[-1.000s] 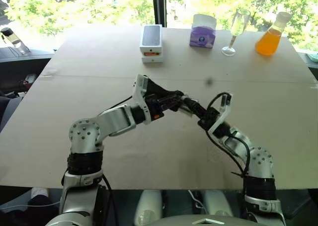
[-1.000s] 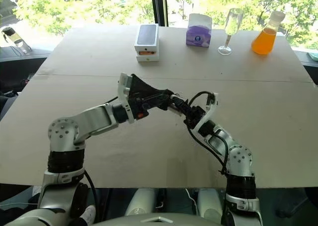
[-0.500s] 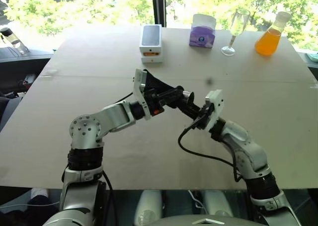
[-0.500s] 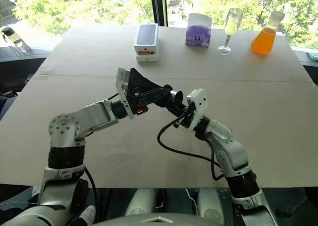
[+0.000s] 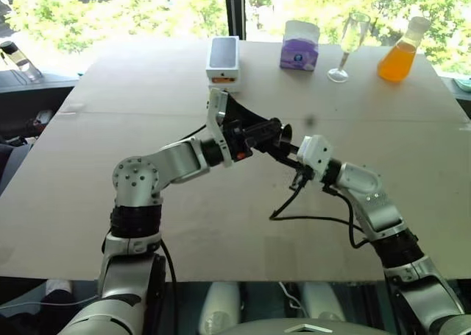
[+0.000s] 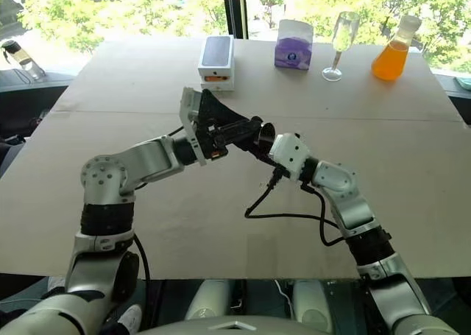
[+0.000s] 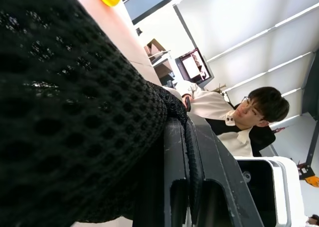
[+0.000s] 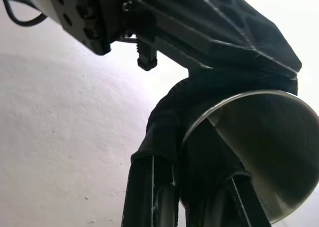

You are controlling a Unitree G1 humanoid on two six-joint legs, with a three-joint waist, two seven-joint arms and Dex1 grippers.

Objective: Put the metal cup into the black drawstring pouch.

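Jaws on both arms were pressed together, the left on black fabric and the right on the metal cup's rim, meeting above the middle of the surface (image 5: pixel 66 202). On the left, the left gripper (image 5: pixel 274 136) pinched one edge of the black drawstring pouch (image 5: pixel 278 138), its mesh cloth bunched against the fingers in the left wrist view. Just to the right, the right gripper (image 5: pixel 293 157) had its fingers closed on the rim of the metal cup, so the bag hung between the two, clear of the surface. From the right wrist camera the metal cup (image 8: pixel 259 152) could be seen inside the pouch, its shiny rim and inner wall showing at the mouth with black cloth wrapped around its outside. A thin black cable (image 5: pixel 313 218) trailed down from the right gripper and looped back to its arm above the surface.

To my eye the insertion was nearly finished: the cup sat in the bag but its rim still showed at the opening. The next move would call for drawing the fabric further over the rim, or tipping the pouch so the cup settled deeper, without either grip slipping.

Along the far edge stood a white box (image 5: pixel 224 62), a purple tissue box (image 5: pixel 300 48), an empty wine glass (image 5: pixel 348 46) and a flask (image 5: pixel 401 51) holding orange liquid.
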